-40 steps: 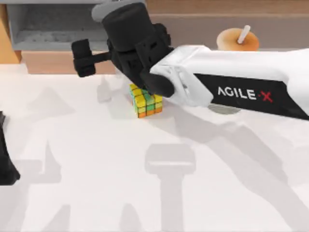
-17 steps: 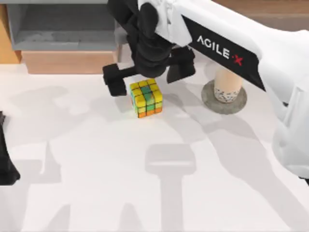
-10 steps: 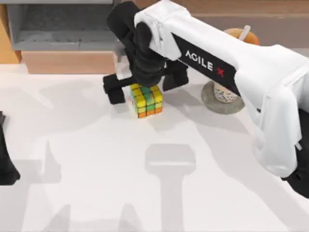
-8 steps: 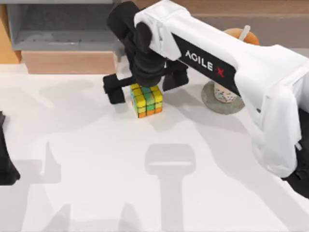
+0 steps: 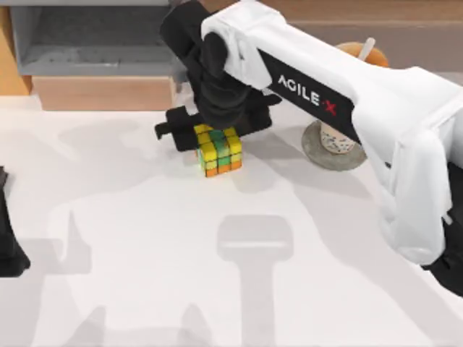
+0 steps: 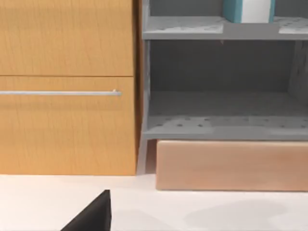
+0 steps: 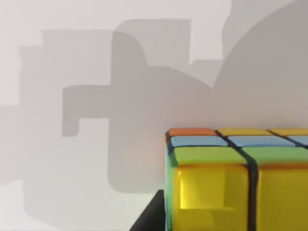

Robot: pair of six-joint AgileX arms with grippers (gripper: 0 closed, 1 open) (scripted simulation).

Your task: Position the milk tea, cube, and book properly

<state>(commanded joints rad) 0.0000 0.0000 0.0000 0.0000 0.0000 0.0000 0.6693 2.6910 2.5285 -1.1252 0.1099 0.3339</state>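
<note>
Lying bare across the near half of the top view, the white table [image 5: 145, 275] carries only shadows. At its left edge the left arm sits parked, its gripper [image 5: 9, 246] a dark shape low at the side; whether those jaws are apart or together I cannot tell.

Mid-table: the cube [image 5: 218, 150] rests on the surface, yellow, green and orange squares up. The right gripper [image 5: 214, 129] is down over it, black fingers close on either side of its far part, jaws narrowed against the cube. The right wrist view has the cube [image 7: 240, 180] hard up against the camera, yellow face nearest, with a dark finger tip [image 7: 151, 216] just beside its edge.

Right of the cube, apart from it, the milk tea [image 5: 346, 94] stands upright on a flat grey disc [image 5: 318, 153], straw up, partly hidden by the white right arm.

Far side: a grey shelf unit [image 5: 87, 43] over a tan base. The left wrist view shows the shelves [image 6: 221, 120], a wooden cabinet [image 6: 67, 96] beside them, and a teal-and-white book [image 6: 248, 10] standing on the upper shelf.
</note>
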